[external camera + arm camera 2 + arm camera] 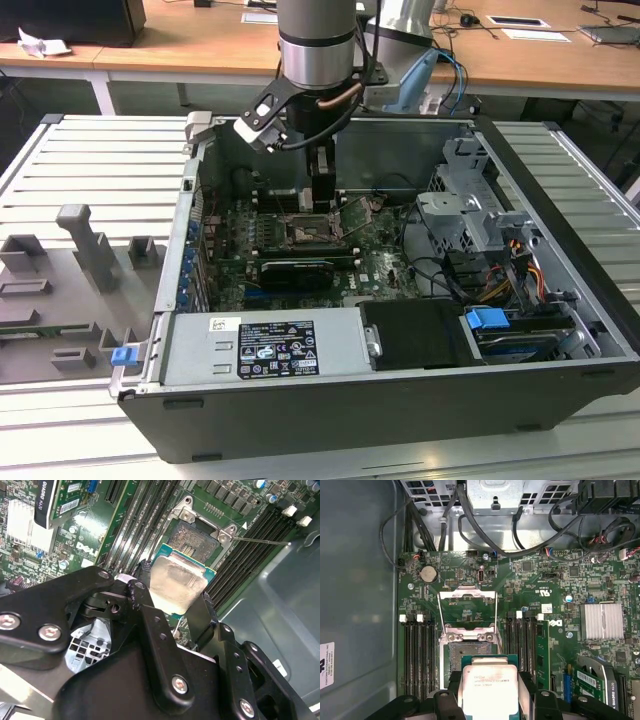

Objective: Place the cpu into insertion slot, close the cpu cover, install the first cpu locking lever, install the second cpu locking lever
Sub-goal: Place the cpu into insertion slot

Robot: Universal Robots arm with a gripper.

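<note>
My gripper (173, 597) pinches the cpu (489, 687) by two edges above the slot (465, 652) at the middle of the board (545, 580), cover (467, 594) open; I should keep it level, square to the slot's rim, and lower gently.

Open computer case (350, 420) on a slatted metal table (60, 170); silver power supply (340, 345) along its near wall; grey drive cage (470, 215) at the exterior view's right; green motherboard (520, 595) bearing coin cell (428, 573), finned heatsink (601, 621) and memory slots (417, 655); black cables (485, 535) beyond its edge.
</note>
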